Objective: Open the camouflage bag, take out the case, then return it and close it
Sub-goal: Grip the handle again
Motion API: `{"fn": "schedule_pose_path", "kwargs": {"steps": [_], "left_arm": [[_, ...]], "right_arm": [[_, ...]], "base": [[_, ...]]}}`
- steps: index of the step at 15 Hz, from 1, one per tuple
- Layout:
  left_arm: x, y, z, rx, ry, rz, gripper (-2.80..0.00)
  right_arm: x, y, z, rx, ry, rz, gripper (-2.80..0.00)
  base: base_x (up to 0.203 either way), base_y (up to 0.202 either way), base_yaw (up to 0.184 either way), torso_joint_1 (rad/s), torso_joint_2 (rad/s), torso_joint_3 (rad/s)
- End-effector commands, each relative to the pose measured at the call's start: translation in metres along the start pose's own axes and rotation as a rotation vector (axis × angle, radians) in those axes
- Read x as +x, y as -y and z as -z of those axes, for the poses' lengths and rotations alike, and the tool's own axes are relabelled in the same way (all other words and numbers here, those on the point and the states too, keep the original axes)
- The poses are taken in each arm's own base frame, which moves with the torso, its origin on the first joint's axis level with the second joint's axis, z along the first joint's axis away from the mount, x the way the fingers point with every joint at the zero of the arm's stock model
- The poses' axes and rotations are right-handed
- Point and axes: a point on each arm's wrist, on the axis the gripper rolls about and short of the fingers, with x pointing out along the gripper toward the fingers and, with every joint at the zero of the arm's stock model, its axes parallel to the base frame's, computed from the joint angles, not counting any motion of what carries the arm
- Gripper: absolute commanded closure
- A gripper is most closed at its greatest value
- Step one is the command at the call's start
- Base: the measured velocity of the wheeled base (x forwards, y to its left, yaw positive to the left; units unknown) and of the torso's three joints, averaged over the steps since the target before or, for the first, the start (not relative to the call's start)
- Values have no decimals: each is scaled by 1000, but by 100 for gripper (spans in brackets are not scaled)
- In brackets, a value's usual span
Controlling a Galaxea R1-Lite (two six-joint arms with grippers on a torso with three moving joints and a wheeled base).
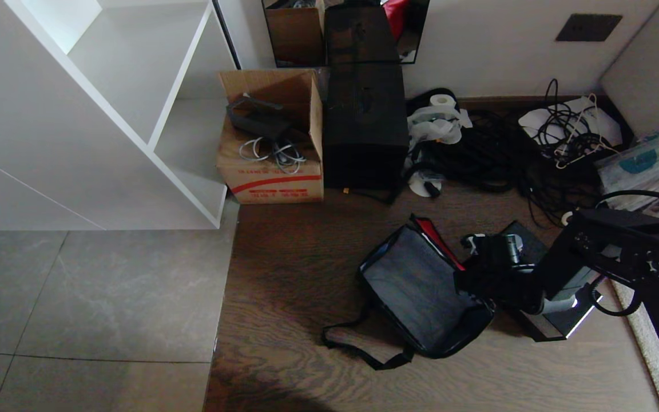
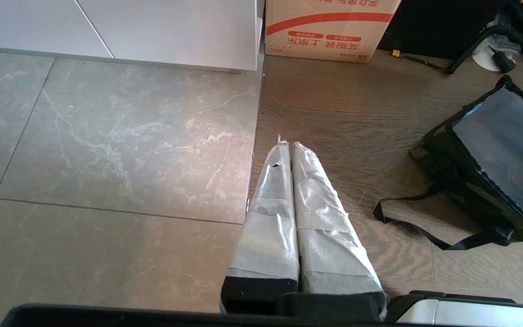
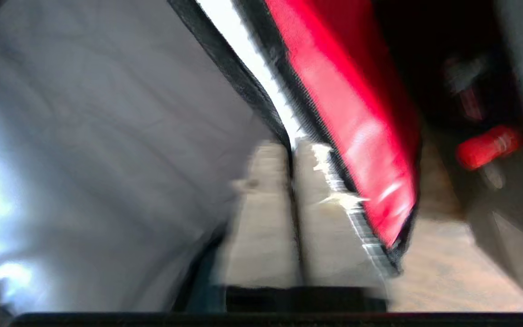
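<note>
The camouflage bag lies open on the wooden floor, its grey inside bare and its red-lined lid standing up on the right. Its black strap trails toward the front. My right gripper is at the bag's right rim. In the right wrist view it is starting to open at that rim, one finger against the grey lining, the other beside the red lid. The flat black case lies on the floor right of the bag, mostly under my right arm. My left gripper hangs shut and empty over the floor, left of the bag.
A brown cardboard box and a tall black box stand behind the bag. A white shelf unit fills the left. Tangled black cables and papers lie at the back right. A pale rug edge runs along the right.
</note>
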Motion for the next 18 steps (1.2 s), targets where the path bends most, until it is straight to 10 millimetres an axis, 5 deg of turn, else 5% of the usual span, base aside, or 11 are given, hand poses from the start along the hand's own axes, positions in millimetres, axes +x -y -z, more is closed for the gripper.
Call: {"fn": "schedule_pose_path", "kwargs": {"steps": [1, 5, 9, 13, 18], "left_arm": [[1, 0, 3, 0, -9, -1, 0], [1, 0, 3, 0, -9, -1, 0], [1, 0, 3, 0, -9, -1, 0], [1, 0, 3, 0, -9, -1, 0], [1, 0, 3, 0, -9, -1, 0]], "right_arm": [[-4, -10, 0, 21, -1, -20, -280], [-11, -24, 0, 10, 6, -53, -280], [-51, -15, -30, 14, 77, -123, -280], [-78, 33, -38, -84, 25, -85, -280], [-88, 97, -30, -265, -27, 127, -280]], "base": [[0, 0, 0, 0, 0, 0], [0, 0, 0, 0, 0, 0], [0, 0, 0, 0, 0, 0], [0, 0, 0, 0, 0, 0], [0, 0, 0, 0, 0, 0]]}}
